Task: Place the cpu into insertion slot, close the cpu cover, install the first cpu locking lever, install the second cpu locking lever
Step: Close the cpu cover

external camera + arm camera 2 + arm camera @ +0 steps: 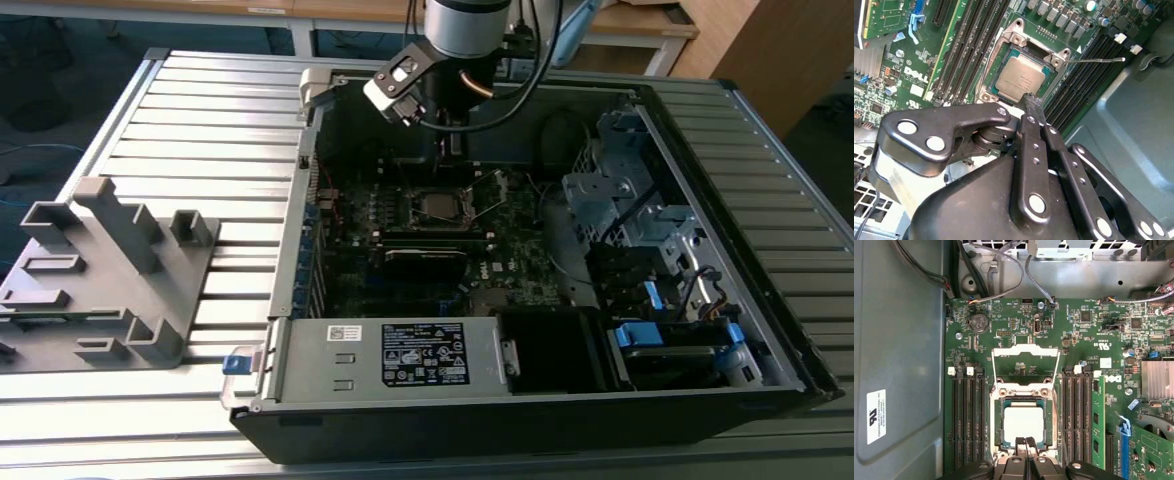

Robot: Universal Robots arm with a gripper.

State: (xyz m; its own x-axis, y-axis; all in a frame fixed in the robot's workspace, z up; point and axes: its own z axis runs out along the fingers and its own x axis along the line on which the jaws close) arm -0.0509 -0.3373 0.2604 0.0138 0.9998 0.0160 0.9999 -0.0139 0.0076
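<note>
cpu (1024, 423) face dull silver-grey, insertion slot (1023, 403) rim black. cpu cover (1025, 350) bare silvery metal. Motherboard (1019, 315) green with fine pale tracing. Memory slots (966, 425) black with white end tabs, plus one blue latch (1124, 426). Heatsink (1158, 380) silver, finned stripes. Gripper (1025, 441) glossy black, silver pin heads. Case wall (904, 340) dull grey-blue with a white label (876, 416). Exterior view: power-supply box (320, 350) silver with a black-and-white sticker, table (200, 110) pale grey ribbed slats, fixture (107, 270) plain grey, drive clips (654, 335) blue.
</note>
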